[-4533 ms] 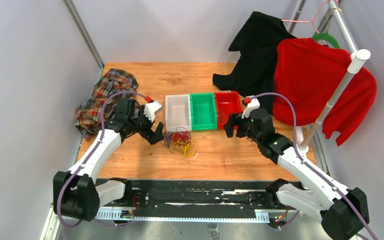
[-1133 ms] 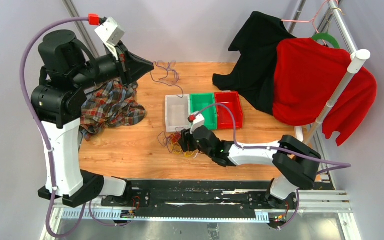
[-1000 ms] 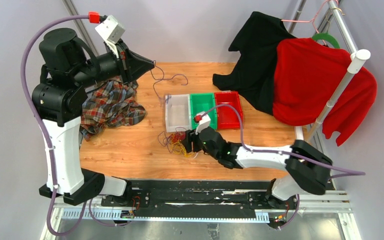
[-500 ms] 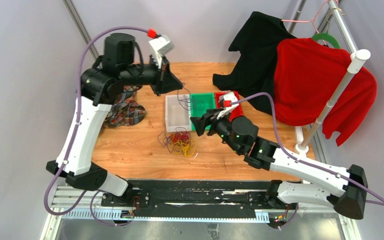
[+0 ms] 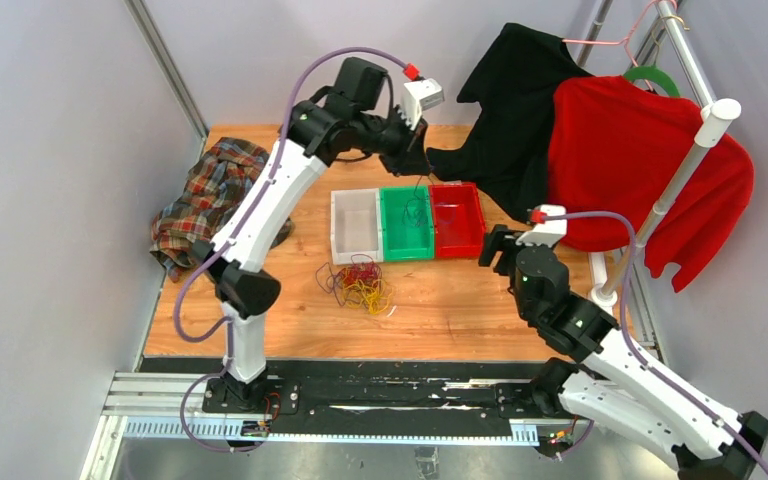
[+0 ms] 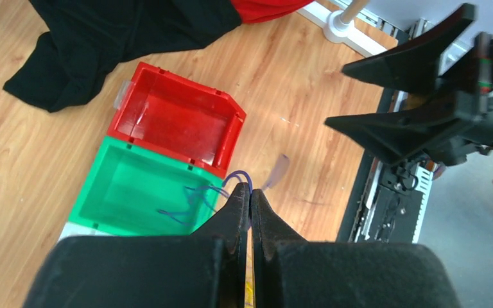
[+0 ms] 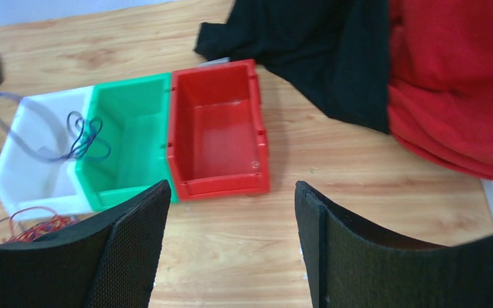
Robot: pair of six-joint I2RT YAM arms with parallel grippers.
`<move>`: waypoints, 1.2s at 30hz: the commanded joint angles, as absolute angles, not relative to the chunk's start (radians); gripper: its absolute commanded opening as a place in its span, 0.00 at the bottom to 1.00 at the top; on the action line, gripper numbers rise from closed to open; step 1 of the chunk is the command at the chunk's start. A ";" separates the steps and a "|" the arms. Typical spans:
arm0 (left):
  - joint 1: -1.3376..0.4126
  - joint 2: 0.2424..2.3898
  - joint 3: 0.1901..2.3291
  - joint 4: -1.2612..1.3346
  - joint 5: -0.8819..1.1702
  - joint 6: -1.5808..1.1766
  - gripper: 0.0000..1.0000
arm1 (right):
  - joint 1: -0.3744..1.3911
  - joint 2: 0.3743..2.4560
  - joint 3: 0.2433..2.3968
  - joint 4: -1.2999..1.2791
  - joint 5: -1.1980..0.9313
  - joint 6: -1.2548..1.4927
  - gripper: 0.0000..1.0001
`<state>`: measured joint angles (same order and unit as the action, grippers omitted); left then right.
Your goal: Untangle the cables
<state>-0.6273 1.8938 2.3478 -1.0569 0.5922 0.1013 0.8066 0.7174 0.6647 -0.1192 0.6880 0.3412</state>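
Observation:
My left gripper (image 5: 417, 168) hangs above the green bin (image 5: 406, 240), shut on a thin purple cable (image 5: 415, 205) whose loose loops dangle into that bin. In the left wrist view the pinched strand (image 6: 242, 179) curls out at the fingertips of that gripper (image 6: 250, 192). The other cables, a dark red and yellow tangle (image 5: 362, 284), lie on the table in front of the white bin (image 5: 356, 240). My right gripper (image 5: 495, 250) stands open and empty in front of the red bin (image 5: 457, 240). The right wrist view shows its jaws (image 7: 231, 186) wide apart and the purple cable (image 7: 83, 138) over the green bin.
A plaid cloth (image 5: 205, 195) is heaped at the table's left edge. A black garment (image 5: 510, 110) and a red sweater (image 5: 640, 170) hang from a rack at the back right, its white pole (image 5: 660, 205) standing near my right arm.
My left arm has swung right from the back left, carrying the purple cable to above the green bin. My right arm has pulled away from the tangle, to the right, in front of the red bin.

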 commanded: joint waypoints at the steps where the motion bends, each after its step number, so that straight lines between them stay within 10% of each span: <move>1: -0.648 1.998 2.476 -1.058 0.591 0.113 0.00 | 0.729 0.635 0.629 -0.211 0.749 0.411 0.71; 30: -0.663 2.306 2.339 -0.648 0.373 0.120 0.02 | 0.554 0.751 0.646 -0.213 0.622 0.408 0.68; 36: -0.716 2.273 2.217 -0.662 0.214 0.267 0.52 | 0.545 0.767 0.674 -0.212 0.587 0.390 0.72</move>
<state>-0.6674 2.3016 2.2726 -0.6804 0.3374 0.1581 0.5629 0.7605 0.6415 -0.2287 0.6128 0.4023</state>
